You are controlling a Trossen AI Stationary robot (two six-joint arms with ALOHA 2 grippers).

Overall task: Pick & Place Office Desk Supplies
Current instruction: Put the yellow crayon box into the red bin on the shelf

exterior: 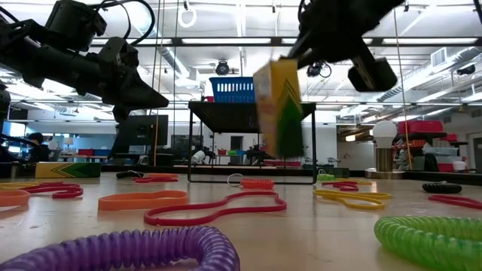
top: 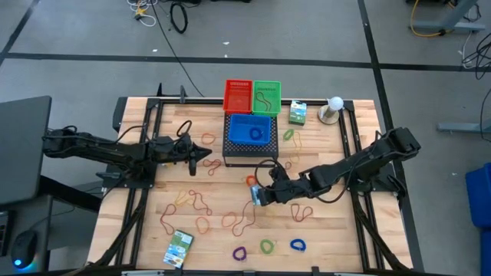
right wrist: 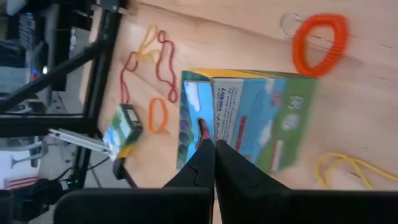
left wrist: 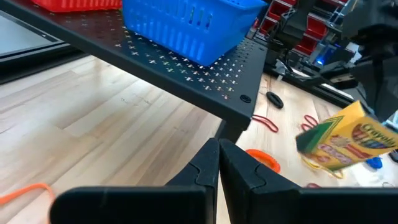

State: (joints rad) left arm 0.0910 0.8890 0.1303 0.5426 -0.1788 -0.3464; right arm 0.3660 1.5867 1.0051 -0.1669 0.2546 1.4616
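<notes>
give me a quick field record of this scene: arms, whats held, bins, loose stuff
right arm: right gripper over the table's middle, fingers shut on a crayon box, lifted clear of the wood
left arm: left gripper left of the black perforated stand, fingers shut, holding nothing
bins: blue basket on the stand; red basket and green basket behind it
other boxes: one near the front edge, one by the white ball
loose: rubber bands scattered; purple loop, green loop, blue loop in front
</notes>
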